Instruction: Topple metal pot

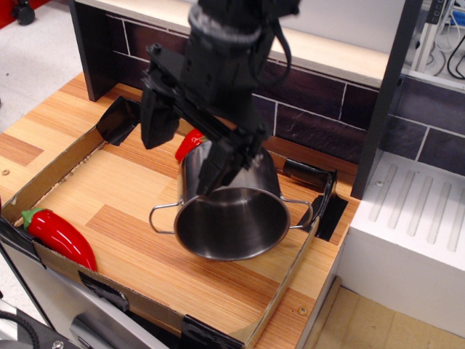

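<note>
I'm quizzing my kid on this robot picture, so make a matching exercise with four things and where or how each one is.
1. metal pot
2. red pepper
3. gripper
4. white rack

A. near left corner of the tray
B. tipped, mouth facing the camera
C. right of the tray
D. above the pot's back

Pairs: 1-B, 2-A, 3-D, 4-C

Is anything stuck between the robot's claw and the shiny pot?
No, nothing visible is. The gripper sits right over the metal pot, one finger down against its wall. The pot is already tilted toward the camera. A red thing peeks out behind the pot, off to the side.
</note>
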You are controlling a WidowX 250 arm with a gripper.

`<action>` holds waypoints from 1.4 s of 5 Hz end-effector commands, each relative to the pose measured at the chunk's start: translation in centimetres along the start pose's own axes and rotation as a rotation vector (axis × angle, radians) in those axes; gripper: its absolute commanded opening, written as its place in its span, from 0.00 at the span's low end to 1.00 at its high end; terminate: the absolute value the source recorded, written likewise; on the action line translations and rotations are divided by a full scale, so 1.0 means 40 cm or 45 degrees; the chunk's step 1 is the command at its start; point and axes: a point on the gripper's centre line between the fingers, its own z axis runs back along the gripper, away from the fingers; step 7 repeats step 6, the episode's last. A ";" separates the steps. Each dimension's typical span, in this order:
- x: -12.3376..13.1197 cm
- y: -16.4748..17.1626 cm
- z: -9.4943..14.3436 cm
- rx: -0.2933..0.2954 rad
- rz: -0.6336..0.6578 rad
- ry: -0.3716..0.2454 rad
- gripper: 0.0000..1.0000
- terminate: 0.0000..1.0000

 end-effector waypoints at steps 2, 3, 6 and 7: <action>0.013 0.072 0.128 -0.178 0.134 -0.122 1.00 0.00; 0.015 0.103 0.174 -0.212 0.193 -0.131 1.00 0.00; 0.015 0.103 0.174 -0.212 0.193 -0.131 1.00 1.00; 0.015 0.103 0.174 -0.212 0.193 -0.131 1.00 1.00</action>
